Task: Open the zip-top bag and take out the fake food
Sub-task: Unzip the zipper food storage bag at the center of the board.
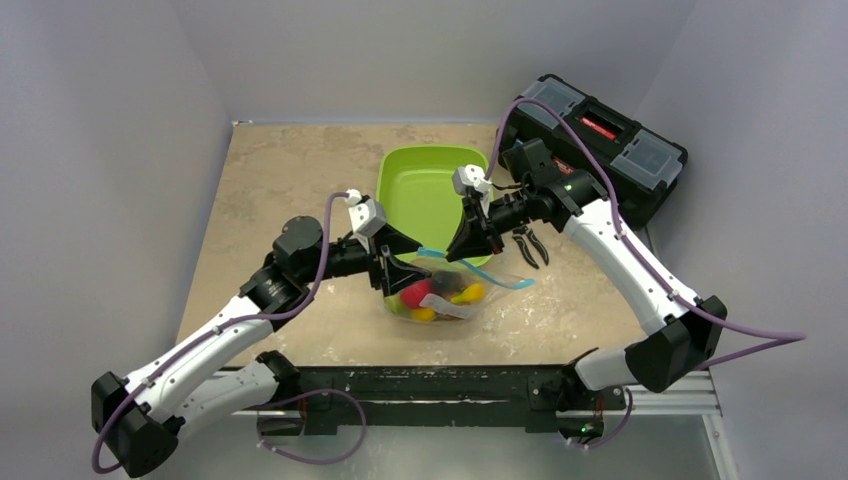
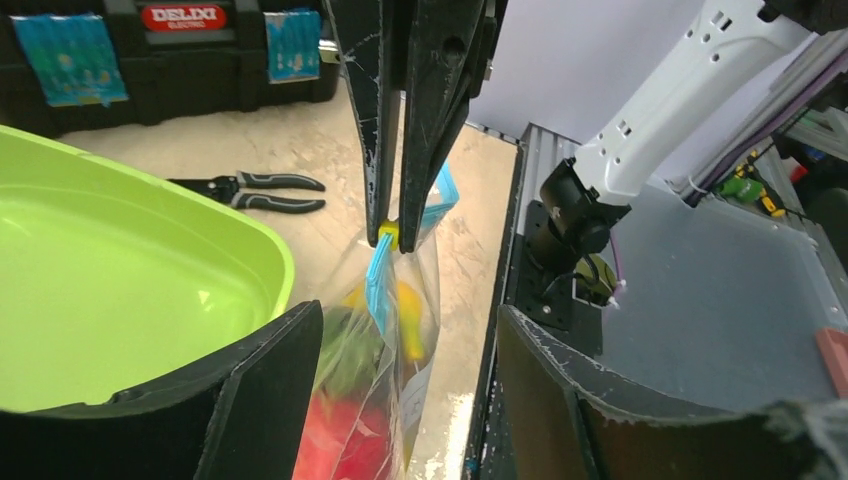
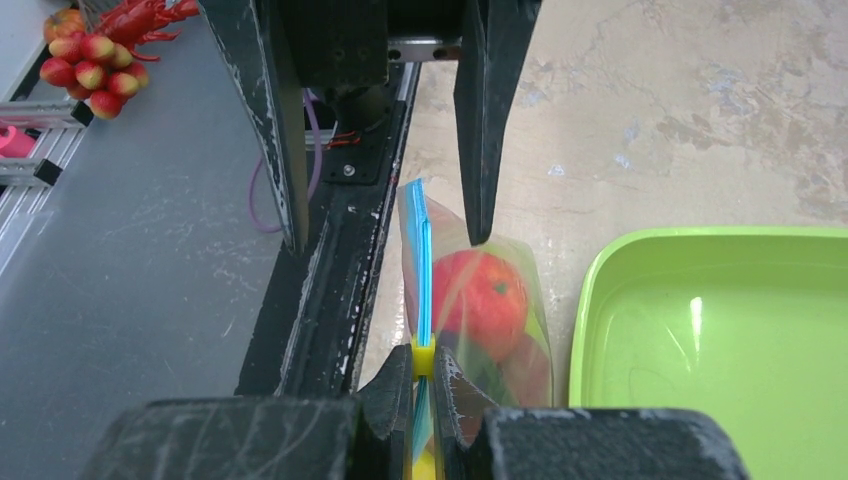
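The zip-top bag (image 1: 437,297) hangs upright just in front of the green tray, its teal zipper strip (image 3: 424,262) on top. Inside it is the fake food: a red apple (image 3: 481,290), a yellow piece (image 2: 411,312), and green and dark pieces. My right gripper (image 3: 424,372) is shut on the yellow slider (image 2: 388,235) of the zipper. It also shows in the top view (image 1: 463,254). My left gripper (image 2: 405,395) is open wide and straddles the bag's left end, the bag close to its left finger (image 2: 255,400). It also shows in the top view (image 1: 397,283).
The lime-green tray (image 1: 400,178) lies behind the bag. Black-handled pliers (image 1: 530,246) lie to its right, and a black toolbox (image 1: 600,140) stands at the back right. The black base rail (image 1: 450,385) runs along the table's near edge, just in front of the bag.
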`<move>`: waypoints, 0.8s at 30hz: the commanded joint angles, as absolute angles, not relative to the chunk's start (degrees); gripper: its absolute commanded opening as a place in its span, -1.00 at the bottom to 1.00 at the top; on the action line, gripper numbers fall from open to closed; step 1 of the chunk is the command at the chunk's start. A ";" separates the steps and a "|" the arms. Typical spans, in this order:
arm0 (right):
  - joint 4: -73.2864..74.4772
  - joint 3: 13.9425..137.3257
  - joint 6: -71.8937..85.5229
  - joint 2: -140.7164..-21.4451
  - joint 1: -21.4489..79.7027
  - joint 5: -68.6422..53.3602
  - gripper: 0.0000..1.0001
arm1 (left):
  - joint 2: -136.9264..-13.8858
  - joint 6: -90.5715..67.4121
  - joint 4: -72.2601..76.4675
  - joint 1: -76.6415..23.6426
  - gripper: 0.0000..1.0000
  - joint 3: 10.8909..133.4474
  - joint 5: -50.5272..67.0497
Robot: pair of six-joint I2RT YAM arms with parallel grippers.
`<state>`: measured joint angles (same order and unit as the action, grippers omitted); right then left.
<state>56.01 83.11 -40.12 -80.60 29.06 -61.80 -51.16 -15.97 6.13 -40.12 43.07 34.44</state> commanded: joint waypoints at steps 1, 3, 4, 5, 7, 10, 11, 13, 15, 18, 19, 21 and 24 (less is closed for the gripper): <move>56.47 83.12 -41.06 -79.17 28.83 -61.29 -1.00 | -53.39 -16.24 10.37 -39.73 0.28 46.40 38.86; 56.51 83.10 -41.14 -79.19 28.83 -61.32 -1.00 | -54.74 -15.80 10.58 -39.73 0.26 46.91 37.97; 56.58 83.07 -41.13 -79.27 28.83 -61.32 -1.00 | -55.17 -16.00 11.34 -39.73 0.23 46.93 37.75; 56.52 83.11 -41.13 -79.28 28.83 -61.28 -1.00 | -55.52 -16.37 12.32 -39.73 0.19 46.97 37.57; 56.50 82.97 -41.22 -79.28 28.83 -61.34 -1.00 | -56.47 -17.25 13.98 -39.74 0.07 47.00 37.78; 56.51 83.02 -41.22 -79.34 28.83 -61.31 -1.00 | -57.85 -18.28 14.67 -39.78 -0.16 47.43 38.90; 56.50 83.04 -41.22 -79.36 28.83 -61.34 -1.00 | -58.12 -18.50 14.75 -39.73 -0.24 47.52 39.03; 56.51 83.11 -41.23 -79.57 28.82 -61.38 -1.00 | -58.36 -18.78 14.76 -39.73 -0.40 47.56 38.75; 56.51 83.14 -41.22 -79.63 28.83 -61.37 -1.00 | -58.36 -18.83 14.57 -39.75 -0.63 47.63 38.02; 56.58 83.17 -41.28 -79.87 28.83 -61.60 -1.00 | -58.07 -18.57 13.73 -39.77 -1.00 47.78 37.33; 56.56 83.15 -41.31 -79.90 28.83 -61.54 -1.00 | -57.72 -18.41 13.52 -39.80 -1.00 47.61 37.03; 56.45 83.08 -41.33 -79.93 28.82 -61.52 -1.00 | -56.69 -18.12 13.84 -39.75 -1.00 46.89 36.34; 56.19 82.64 -41.24 -79.82 28.82 -61.55 -1.00 | -54.05 -17.66 14.28 -39.73 -1.00 45.39 33.83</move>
